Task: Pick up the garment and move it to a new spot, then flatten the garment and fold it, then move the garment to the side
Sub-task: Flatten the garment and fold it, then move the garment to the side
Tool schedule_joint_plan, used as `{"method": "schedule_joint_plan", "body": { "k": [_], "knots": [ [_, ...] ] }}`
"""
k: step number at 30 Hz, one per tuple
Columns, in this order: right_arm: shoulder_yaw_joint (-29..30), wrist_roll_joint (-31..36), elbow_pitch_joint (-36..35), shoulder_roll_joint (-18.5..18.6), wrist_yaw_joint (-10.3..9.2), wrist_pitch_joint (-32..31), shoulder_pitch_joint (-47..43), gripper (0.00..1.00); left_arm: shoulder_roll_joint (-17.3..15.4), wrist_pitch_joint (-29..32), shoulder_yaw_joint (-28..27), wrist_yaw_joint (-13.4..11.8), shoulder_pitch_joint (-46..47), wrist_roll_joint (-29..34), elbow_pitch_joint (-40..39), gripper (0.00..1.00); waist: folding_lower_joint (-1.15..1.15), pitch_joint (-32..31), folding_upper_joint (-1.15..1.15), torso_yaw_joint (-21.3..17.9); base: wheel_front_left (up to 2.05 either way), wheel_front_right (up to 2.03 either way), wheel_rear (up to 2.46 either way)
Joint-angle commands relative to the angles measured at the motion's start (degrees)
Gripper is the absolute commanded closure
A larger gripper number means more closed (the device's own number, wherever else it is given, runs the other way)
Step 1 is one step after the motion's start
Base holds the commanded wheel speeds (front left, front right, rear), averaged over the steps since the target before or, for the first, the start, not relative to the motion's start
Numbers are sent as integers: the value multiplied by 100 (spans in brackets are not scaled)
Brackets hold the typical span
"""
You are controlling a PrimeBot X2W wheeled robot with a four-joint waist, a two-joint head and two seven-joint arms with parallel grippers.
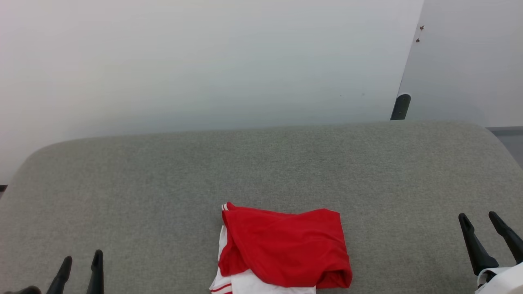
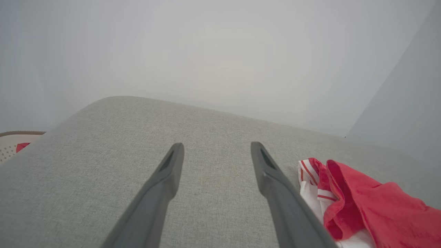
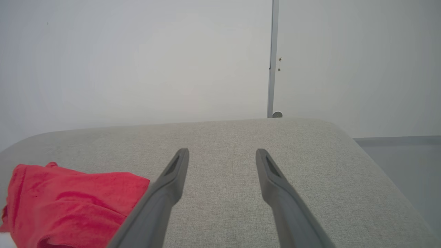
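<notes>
I see red-and-white jersey garment [image 1: 286,249] bunched on grey fabric-covered table [image 1: 163,183]; left hand [image 1: 83,255], right hand [image 1: 477,214] wide, empty.

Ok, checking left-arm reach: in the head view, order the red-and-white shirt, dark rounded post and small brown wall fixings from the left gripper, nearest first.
1. Red-and-white shirt, right of the left gripper.
2. Dark rounded post, beyond the grey cushion.
3. Small brown wall fixings, above that post.
</notes>
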State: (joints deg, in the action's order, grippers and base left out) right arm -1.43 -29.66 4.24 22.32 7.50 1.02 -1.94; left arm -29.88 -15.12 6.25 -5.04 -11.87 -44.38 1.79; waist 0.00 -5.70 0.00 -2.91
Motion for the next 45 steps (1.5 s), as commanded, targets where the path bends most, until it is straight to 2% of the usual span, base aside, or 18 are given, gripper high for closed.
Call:
{"method": "schedule_joint_plan", "body": {
  "k": [1, 11, 18, 26, 35, 45],
  "knots": [
    [33, 39, -24, -29, -3, 6, -53, 0, 30, 7, -30, 22, -46, 58, 14, 0, 0, -4, 0, 15, 0, 0, 0],
    [20, 49, -106, -92, -3, -214, -98, 0, 61, 35, 36, 85, 141, 162, 39, 0, 0, 11, 0, 183, 0, 0, 0],
    [-61, 26, -99, -106, -3, -562, 63, 0, 23, 161, 130, 61, 320, 197, 39, 0, 0, 49, 0, 499, 0, 0, 0],
    [-353, -105, 6, -104, -3, -1081, 354, 0, 82, 279, 278, 15, 493, 236, 19, 0, 0, 153, 0, 1067, 0, 0, 0],
    [-286, -438, 421, -336, -3, -2246, 565, 0, 217, 385, 492, 78, 720, 236, 88, 0, 0, 358, 0, 1677, 0, 0, 0],
    [170, -345, 542, -568, -1, -3947, 802, 0, 437, 352, 682, 160, 1084, 220, 208, 0, 0, 971, 0, 2027, 0, 0, 0]
  ]
}}
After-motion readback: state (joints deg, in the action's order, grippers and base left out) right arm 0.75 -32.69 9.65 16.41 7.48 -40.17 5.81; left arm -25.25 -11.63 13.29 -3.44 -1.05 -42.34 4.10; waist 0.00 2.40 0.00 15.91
